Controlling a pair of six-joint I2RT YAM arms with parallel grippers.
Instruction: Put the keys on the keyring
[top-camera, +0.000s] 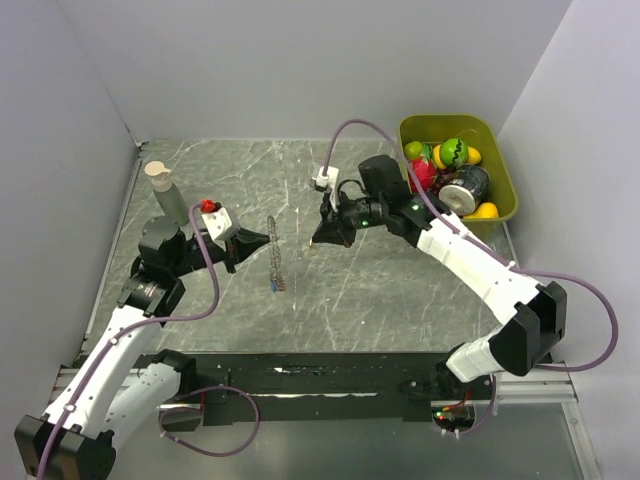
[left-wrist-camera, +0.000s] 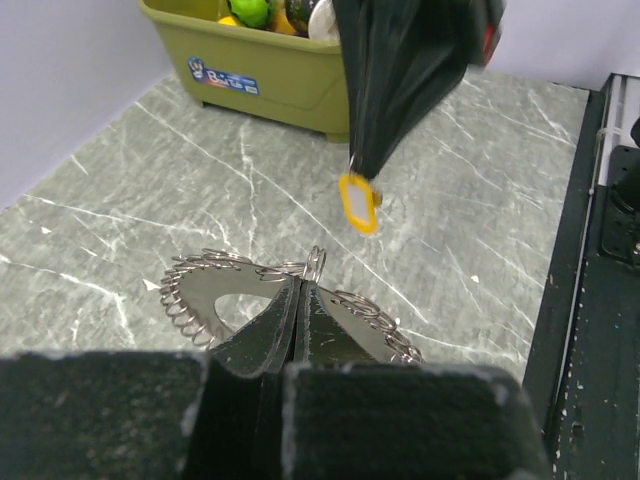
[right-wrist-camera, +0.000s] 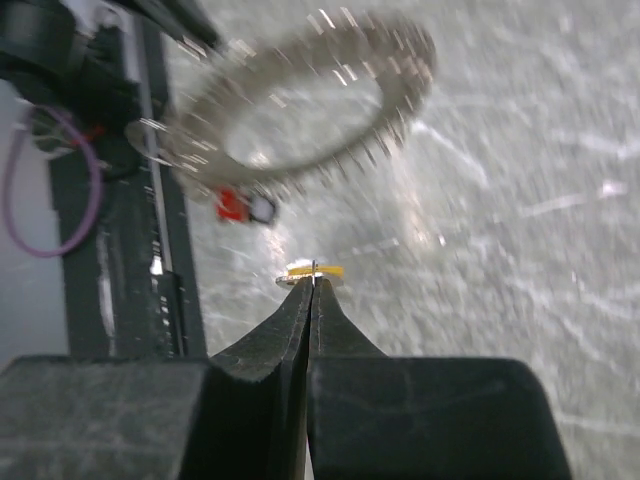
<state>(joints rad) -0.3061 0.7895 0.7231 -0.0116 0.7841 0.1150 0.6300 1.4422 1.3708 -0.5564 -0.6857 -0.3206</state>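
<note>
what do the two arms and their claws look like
The left arm and right arm have white links, black joints and a looping purple cable each. The left claw and right claw are matte black, tapering to narrow tips. A red part sits on the left wrist.

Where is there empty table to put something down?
Bare table lies between the bottle and the green bin, and between the keyring and the near rail. It is crowded around the keyring, and the bin is full.
</note>
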